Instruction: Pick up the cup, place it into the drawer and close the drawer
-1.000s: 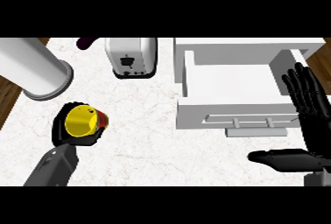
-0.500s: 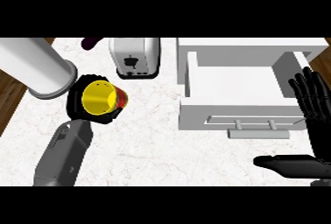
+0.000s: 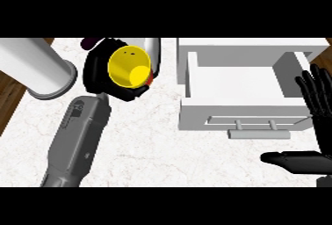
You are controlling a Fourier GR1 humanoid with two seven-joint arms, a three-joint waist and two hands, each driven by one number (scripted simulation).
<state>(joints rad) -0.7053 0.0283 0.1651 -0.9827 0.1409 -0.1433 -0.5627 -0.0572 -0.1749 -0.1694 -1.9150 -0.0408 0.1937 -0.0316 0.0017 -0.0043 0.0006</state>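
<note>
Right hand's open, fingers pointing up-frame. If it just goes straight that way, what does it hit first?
Probably the drawer's right side wall: the right hand sits beside that corner, fingers aimed along it toward the counter's back. The hand may be above the wall; depth is unclear, so it could pass clear.

bright, even light, soft shadows, no glare or blur.

A white cylinder (image 3: 39,66) is seen upright at the counter's (image 3: 149,145) left edge. A dark purple object (image 3: 89,42) is partly visible at the top.
</note>
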